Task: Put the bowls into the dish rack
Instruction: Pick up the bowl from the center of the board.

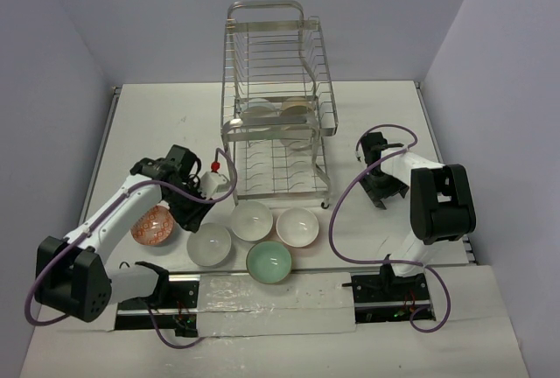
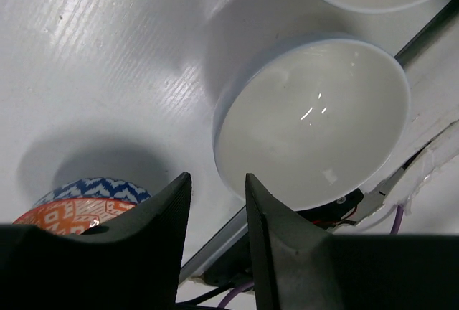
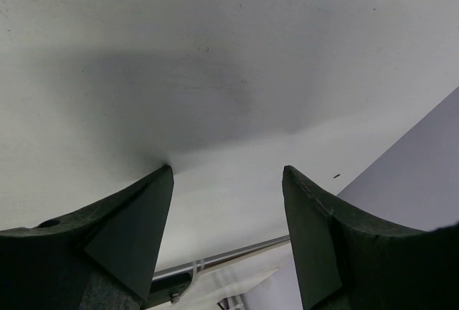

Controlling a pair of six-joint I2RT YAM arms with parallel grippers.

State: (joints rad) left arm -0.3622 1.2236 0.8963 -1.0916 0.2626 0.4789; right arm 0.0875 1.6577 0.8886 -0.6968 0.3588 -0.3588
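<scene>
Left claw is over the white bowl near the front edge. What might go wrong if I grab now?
The left claw hangs at the rim of the white bowl, with the orange patterned bowl close by. Its narrow gap may miss the rim and shove a bowl.
The white bowl looks glossy, so a rim pinch might slip.
The dish rack already holds two bowls in its upper tier, and a new one could strike them.

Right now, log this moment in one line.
left hand open, empty | right hand open, empty | silver wire dish rack partly loaded

Bowls (image 2: pixel 308 123) glossy glazed ceramic, dish rack (image 1: pixel 276 63) shiny metal wire, table (image 2: pixel 107 52) matt w/ fine ribbed texture.
</scene>
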